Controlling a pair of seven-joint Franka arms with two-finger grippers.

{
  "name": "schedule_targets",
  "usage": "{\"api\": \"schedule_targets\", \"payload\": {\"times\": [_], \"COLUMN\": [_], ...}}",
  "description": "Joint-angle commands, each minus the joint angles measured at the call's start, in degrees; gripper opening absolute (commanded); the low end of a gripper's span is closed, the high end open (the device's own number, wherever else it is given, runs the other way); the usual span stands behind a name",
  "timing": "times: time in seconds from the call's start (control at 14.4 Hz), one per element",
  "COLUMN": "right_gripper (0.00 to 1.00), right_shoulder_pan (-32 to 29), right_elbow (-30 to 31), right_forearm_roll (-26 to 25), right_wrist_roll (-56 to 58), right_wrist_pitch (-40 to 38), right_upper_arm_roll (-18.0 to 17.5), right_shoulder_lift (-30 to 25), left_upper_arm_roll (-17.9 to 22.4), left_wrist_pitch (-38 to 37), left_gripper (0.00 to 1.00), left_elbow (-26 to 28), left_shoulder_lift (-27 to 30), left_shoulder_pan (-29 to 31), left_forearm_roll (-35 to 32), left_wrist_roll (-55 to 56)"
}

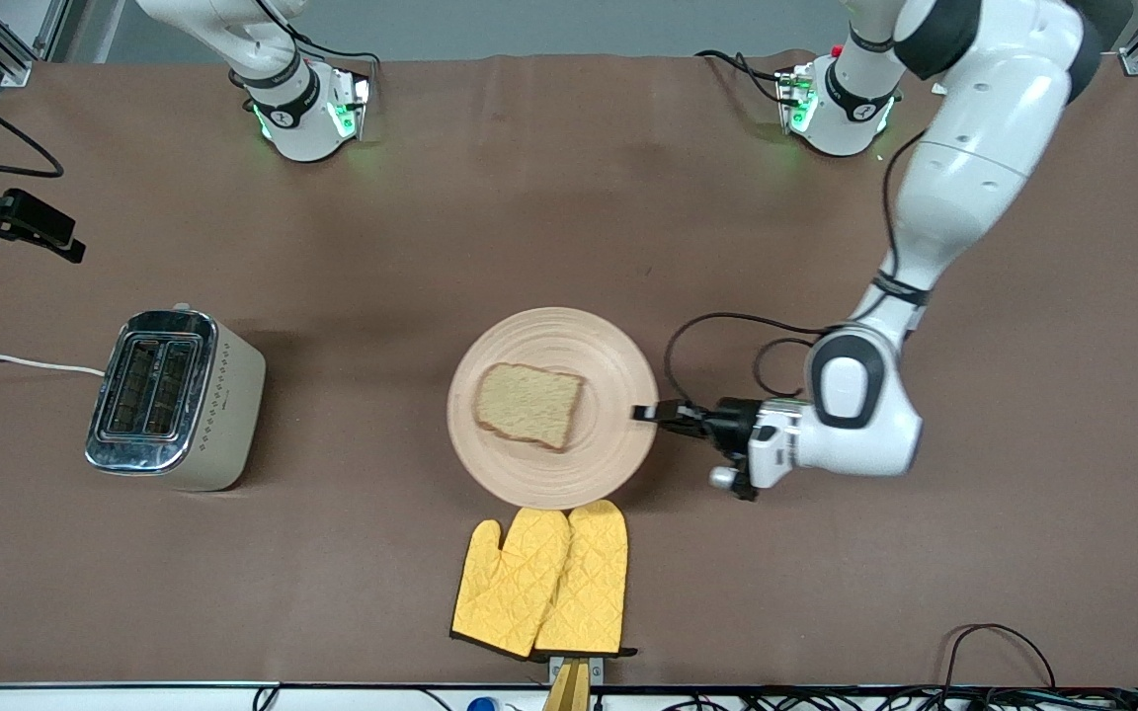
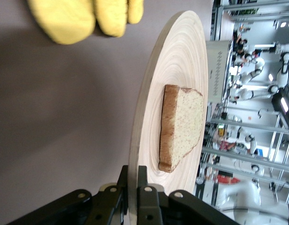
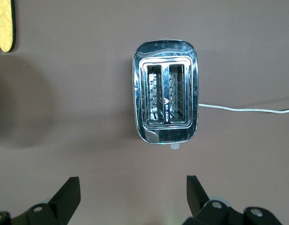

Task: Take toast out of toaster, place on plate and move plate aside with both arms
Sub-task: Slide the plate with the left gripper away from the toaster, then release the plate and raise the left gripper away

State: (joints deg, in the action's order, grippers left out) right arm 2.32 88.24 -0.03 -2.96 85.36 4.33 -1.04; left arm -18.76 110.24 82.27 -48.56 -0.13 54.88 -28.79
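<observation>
The round pale wooden plate [image 1: 549, 341] is at the middle of the table with the toast [image 1: 529, 405] lying flat on it. My left gripper [image 1: 650, 413] is shut on the plate's rim at the side toward the left arm's end. In the left wrist view the two black fingers [image 2: 133, 174] pinch the rim of the plate [image 2: 181, 61], with the toast [image 2: 184, 124] just past them. My right gripper [image 3: 132, 187] is open and empty, high over the toaster [image 3: 166, 97]; it shows at the left edge of the front view.
The silver and beige toaster [image 1: 174, 400] stands toward the right arm's end, both slots empty, its white cord trailing off. Two yellow oven mitts [image 1: 541, 583] lie nearer the front camera than the plate, close to its rim.
</observation>
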Motion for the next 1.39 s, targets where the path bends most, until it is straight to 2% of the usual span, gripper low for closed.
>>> {"api": "schedule_targets", "payload": {"times": [0.0,0.07,0.28,0.49,0.91,1.11,1.32], "right_gripper": [1.00,1.00,1.00,1.00,1.00,1.00,1.00], "right_shoulder_pan": [-0.92,-0.92,-0.92,-0.92,-0.92,-0.83,-0.92], "right_elbow": [-0.87,-0.87,-0.87,-0.87,-0.87,-0.87,-0.87], "right_forearm_roll": [-0.06,-0.06,-0.06,-0.06,-0.06,-0.06,0.03], "right_wrist_roll": [-0.38,-0.38,-0.38,-0.38,-0.38,-0.47,-0.47], "right_wrist_pitch": [-0.81,-0.81,-0.81,-0.81,-0.81,-0.81,-0.90], "right_upper_arm_roll": [-0.64,-0.64,-0.64,-0.64,-0.64,-0.64,-0.64], "right_shoulder_lift": [0.33,0.25,0.33,0.24,0.25,0.24,0.25], "left_upper_arm_roll": [-1.28,-1.28,-1.37,-1.28,-0.84,-0.67,-0.58], "left_wrist_pitch": [-7.74,-9.41,-10.66,-11.01,-12.60,-12.68,-12.60], "left_gripper": [0.00,0.00,0.00,0.00,0.00,0.01,0.07], "left_elbow": [2.63,2.55,2.11,2.11,2.28,2.37,2.28], "left_shoulder_lift": [1.98,1.89,1.46,1.37,-1.09,-1.62,-2.93], "left_shoulder_pan": [9.15,11.97,19.00,23.67,32.02,33.53,34.58], "left_forearm_roll": [-4.51,-5.74,-15.40,-18.93,-20.95,-21.31,-22.36], "left_wrist_roll": [-2.41,-2.50,-2.76,-4.69,-15.41,-16.56,-16.47]}}
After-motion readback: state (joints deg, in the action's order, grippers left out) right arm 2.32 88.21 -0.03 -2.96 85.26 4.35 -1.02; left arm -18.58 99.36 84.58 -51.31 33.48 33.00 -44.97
